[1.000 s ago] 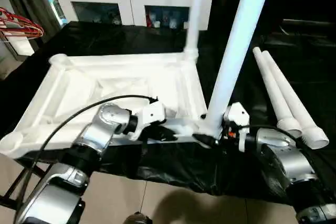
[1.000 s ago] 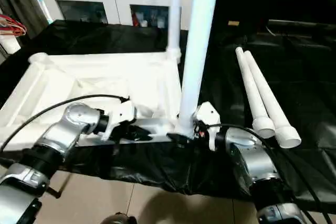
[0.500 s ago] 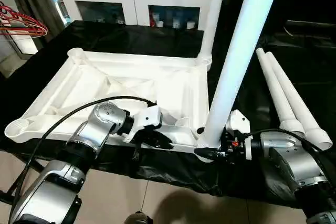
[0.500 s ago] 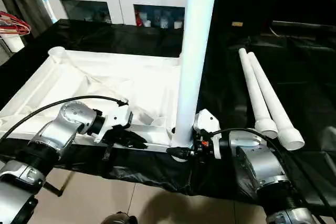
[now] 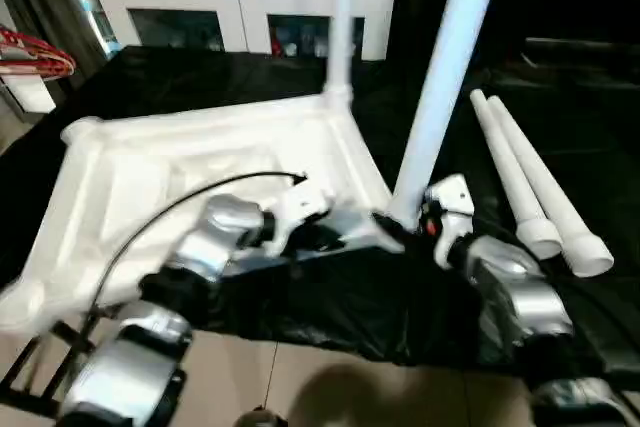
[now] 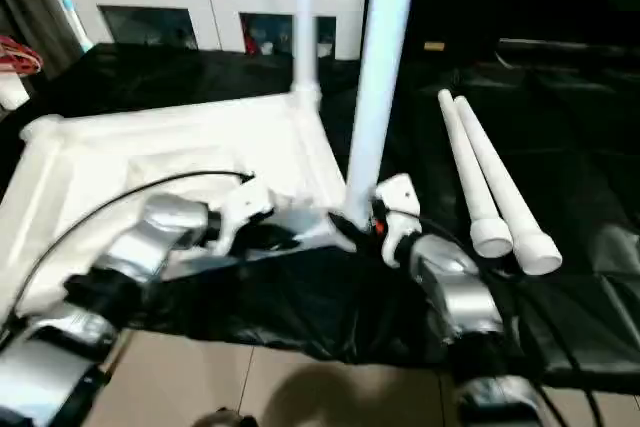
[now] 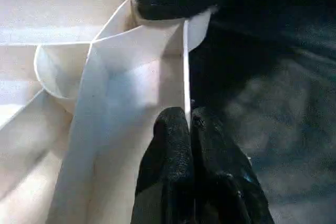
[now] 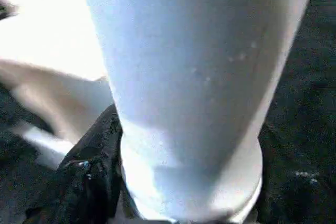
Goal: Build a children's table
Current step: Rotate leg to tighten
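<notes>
L jaws are pinched shut on the near rim of the tabletop; R jaws clamp the foot of an upright leg at the near-right corner socket. A second leg stands in the far-right socket, two spare legs lie on the black-draped desk to the right. The top looks tilted w/ its near edge over the desk's lip. Risk: if the L grip slips or the leg gets levered sideways, the top could slide off or the leg could jam crooked.
</notes>
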You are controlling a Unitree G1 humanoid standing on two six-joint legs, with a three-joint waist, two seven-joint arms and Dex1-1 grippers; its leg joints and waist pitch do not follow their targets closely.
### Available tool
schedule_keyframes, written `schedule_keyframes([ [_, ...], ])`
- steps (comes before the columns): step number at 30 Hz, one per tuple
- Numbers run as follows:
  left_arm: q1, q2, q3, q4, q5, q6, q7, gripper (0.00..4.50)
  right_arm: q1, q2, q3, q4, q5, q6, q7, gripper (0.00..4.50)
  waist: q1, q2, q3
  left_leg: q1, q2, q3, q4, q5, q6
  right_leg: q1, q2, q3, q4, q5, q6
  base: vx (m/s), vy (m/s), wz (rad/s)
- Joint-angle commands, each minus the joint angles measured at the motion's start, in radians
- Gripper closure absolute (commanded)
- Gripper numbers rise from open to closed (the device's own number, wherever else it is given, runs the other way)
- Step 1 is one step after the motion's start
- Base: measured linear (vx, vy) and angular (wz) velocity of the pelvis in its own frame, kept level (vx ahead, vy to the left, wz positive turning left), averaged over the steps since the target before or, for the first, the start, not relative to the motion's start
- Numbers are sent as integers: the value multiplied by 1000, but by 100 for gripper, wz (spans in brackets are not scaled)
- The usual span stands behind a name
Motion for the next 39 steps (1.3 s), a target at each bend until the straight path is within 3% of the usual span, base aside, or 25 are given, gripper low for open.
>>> schedule_keyframes([
  [1, -28, -63, -19, -13, 4, 13, 62, 450, -6, 77, 47, 61, -4, 25, -44, 175, -1, -8, -62, 16, 46, -22, -75, -311, -3, 41, -67, 41, -87, -281, -189, 0, 0, 0],
  [4, -19, -107, -29, -28, 20, 27, 115, 450, -28, 113, 73, 111, -66, -26, -115, 175, -3, -5, -61, 15, 45, -21, -74, -313, -1, 41, -67, 41, -89, -280, -184, 0, 0, 0],
  [5, -15, -121, -29, -33, 24, 20, 133, 450, -33, 117, 92, 130, -100, -47, -134, 175, -1, 1, -61, 17, 45, -22, -74, -319, 0, 41, -67, 41, -89, -284, -183, 0, 0, 0],
  [6, -10, -132, -28, -44, 22, 19, 150, 450, -38, 124, 97, 151, -114, -67, -140, 140, -4, -4, -60, 16, 45, -21, -75, -332, -1, 40, -66, 41, -92, -293, -179, 0, 0, 0],
  [9, 0, -128, -30, -68, 15, 28, 138, 450, -34, 134, 63, 137, -61, -61, -103, 96, -2, -3, -60, 16, 46, -23, -77, -347, 12, 42, -67, 42, -93, -312, -171, 0, 0, 0],
  [12, 9, -101, -31, -83, 6, 21, 93, 450, -26, 103, 67, 110, -57, -61, -59, 77, -3, -2, -61, 14, 46, -23, -78, -344, 16, 42, -66, 42, -92, -299, -170, 0, 0, 0],
  [17, 23, -79, -14, -105, -32, 9, 30, 450, -7, 54, 80, 69, -37, -75, 72, 77, 1, -5, -68, 9, 46, -19, -68, -263, 48, 50, -63, 40, -77, -158, -201, 0, 0, 0],
  [19, 37, -38, -18, -125, -56, 6, -56, 450, 36, -18, 116, -24, 2, -76, 248, 77, 10, -6, -71, 9, 47, -16, -60, -227, 77, 54, -62, 37, -72, -97, -219, 0, 0, 0],
  [20, 38, -34, -19, -125, -57, 3, -63, 450, 40, -24, 119, -32, 5, -76, 261, 77, 10, -6, -71, 9, 47, -16, -60, -227, 77, 54, -62, 37, -72, -97, -219, 0, 0, 0],
  [21, 40, -15, -23, -124, -62, -13, -103, 450, 56, -57, 135, -69, 19, -71, 328, 77, 12, -5, -70, 4, 47, -15, -57, -200, 101, 54, -61, 36, -67, -64, -231, 0, 0, 0],
  [23, 40, -4, -27, -121, -62, -20, -124, 450, 62, -75, 145, -86, 24, -62, 363, 77, 13, -5, -68, 7, 49, -14, -59, -212, 102, 51, -61, 35, -72, -103, -233, 0, 0, 0],
  [25, 35, 36, -35, -108, -59, -40, -196, 450, 84, -140, 177, -152, 38, -37, 483, 77, 22, -4, -64, 11, 53, -15, -63, -255, 87, 49, -64, 39, -80, -189, -218, 0, 0, 0],
  [28, 30, 56, -36, -103, -60, -51, -236, 450, 93, -173, 190, -184, 44, -32, 550, 77, 24, -5, -63, 12, 55, -18, -69, -282, 65, 47, -66, 39, -82, -233, -211, 0, 0, 0],
  [31, 31, 73, -40, -108, -70, -57, -278, 450, 104, -203, 208, -216, 51, -26, 604, 77, 28, -6, -64, 13, 55, -18, -68, -277, 61, 47, -66, 40, -81, -225, -210, 0, 0, 0],
  [36, 31, 105, -50, -105, -77, -78, -354, 450, 127, -250, 238, -285, 70, 21, 698, 129, 33, -7, -66, 10, 54, -17, -63, -240, 80, 47, -65, 40, -74, -170, -226, 0, 0, 0],
  [39, 31, 124, -60, -101, -72, -92, -397, 450, 133, -261, 251, -306, 72, 40, 729, 149, 37, -8, -63, 11, 56, -18, -67, -264, 74, 44, -67, 40, -79, -231, -215, 0, 0, 0],
])
